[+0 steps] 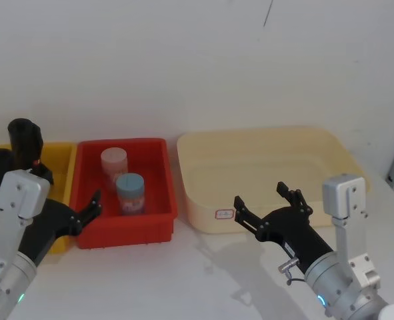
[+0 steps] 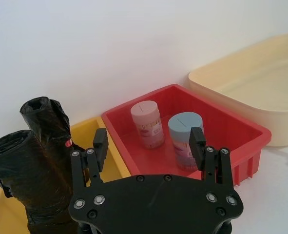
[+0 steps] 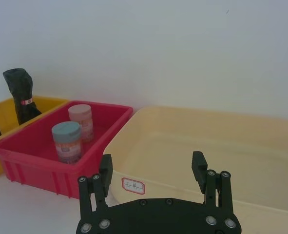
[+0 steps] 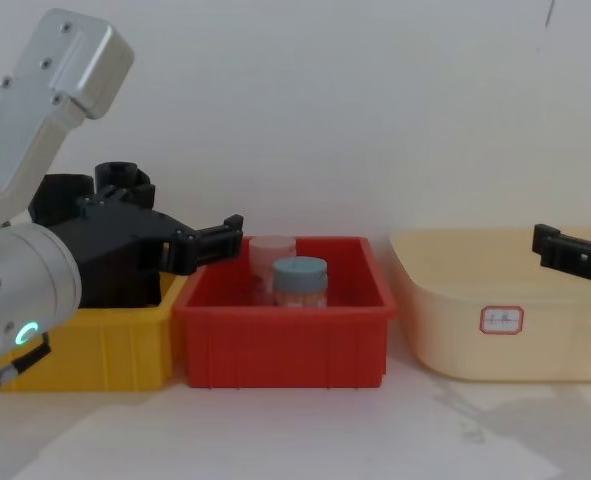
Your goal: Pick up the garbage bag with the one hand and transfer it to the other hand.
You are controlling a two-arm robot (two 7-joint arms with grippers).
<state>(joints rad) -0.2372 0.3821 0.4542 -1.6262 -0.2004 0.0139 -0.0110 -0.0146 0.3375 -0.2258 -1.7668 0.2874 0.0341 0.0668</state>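
Tub [image 4: 445,320], cream, widest item, at right, nothing inside. Then the red bin [image 1: 127,233] in the middle and the yellow bin [image 4: 95,350] at left, all three in a row along the wall. Left gripper [image 2: 149,141] low over the seam between yellow and red bins, jaws apart, holding nothing. Right gripper [image 1: 260,195] in front of the tub, jaws apart too, also empty. Garbage bag [image 2: 24,175] standing in the yellow bin, close against the slimmer roll [image 2: 46,117] with the red mark, apparently touching it, just beside the left gripper. Pink jar [image 1: 114,167] and blue-lidded jar [image 1: 130,193] upright in the red bin. Bag probably light, crinkly and soft outside, firmer as a wound roll, slick film. Best taken across the upper body above the bin wall, squeezed firmly, one end left free for the handover. Risk: catching the slimmer roll as well.
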